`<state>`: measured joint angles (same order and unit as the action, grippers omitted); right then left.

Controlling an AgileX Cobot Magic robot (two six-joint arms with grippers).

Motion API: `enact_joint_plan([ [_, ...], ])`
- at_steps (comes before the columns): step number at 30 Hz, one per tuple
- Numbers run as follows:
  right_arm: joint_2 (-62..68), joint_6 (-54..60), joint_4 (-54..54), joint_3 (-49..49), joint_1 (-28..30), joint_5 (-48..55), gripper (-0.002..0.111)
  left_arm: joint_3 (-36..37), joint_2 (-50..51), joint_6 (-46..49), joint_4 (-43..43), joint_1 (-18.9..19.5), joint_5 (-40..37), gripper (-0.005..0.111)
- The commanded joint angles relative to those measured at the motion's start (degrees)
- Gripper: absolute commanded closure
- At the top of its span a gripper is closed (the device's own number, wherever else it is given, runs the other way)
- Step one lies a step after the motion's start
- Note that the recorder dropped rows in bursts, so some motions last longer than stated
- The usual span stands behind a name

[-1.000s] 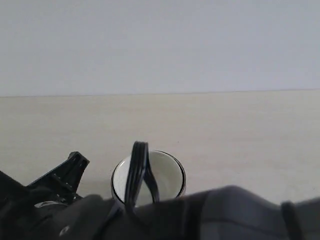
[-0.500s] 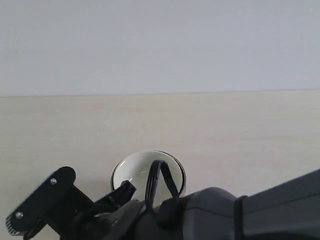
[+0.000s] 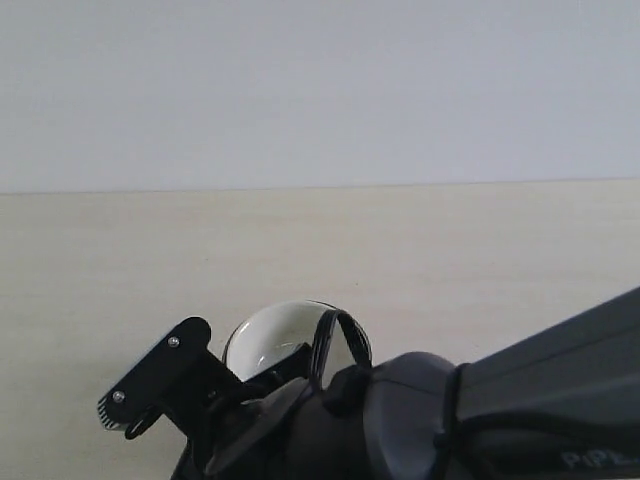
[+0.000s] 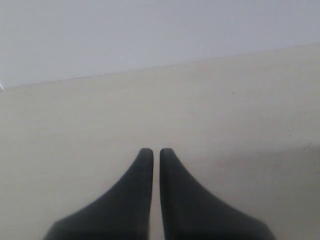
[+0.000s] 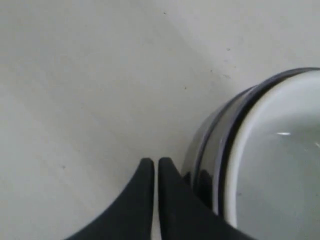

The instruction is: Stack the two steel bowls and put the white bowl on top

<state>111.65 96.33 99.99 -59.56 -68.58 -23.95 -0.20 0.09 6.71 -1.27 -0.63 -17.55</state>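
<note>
Now the right fingers [image 5: 145, 175] sit closed together just beside the stacked steel bowls [image 5: 207, 150], with the white bowl [image 5: 270, 165] inside; only the right wrist view shows the steel rims. The left fingers [image 4: 142, 167] are closed too, over the surface [image 4: 75, 125]. In the exterior view the right arm [image 3: 500, 400], faintly lettered "PIPE", has moved lower.

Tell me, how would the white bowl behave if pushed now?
The white bowl looks glossy, so probably slippery to grip. It sits nested in a steel bowl, so a push would likely shift both together, not tip it.
</note>
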Motion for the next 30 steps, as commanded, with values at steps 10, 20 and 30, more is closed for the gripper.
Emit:
enact_joint_plan([
  [10, -0.1, 0.0, 0.0, 0.2, 6.3, 2.5, 0.108, 0.2, -0.1, 0.2, 0.5, 0.1, 0.0, 0.103],
  [20, -1.1, 0.2, 0.0, 0.2, 6.3, 6.0, 0.108, 0.2, -0.1, 0.2, 0.5, 0.1, 0.0, 0.103],
  [30, -13.9, 3.5, 0.0, 0.3, 2.5, 4.5, 0.108, 0.2, -0.1, 0.2, 0.5, 0.1, 0.0, 0.103],
])
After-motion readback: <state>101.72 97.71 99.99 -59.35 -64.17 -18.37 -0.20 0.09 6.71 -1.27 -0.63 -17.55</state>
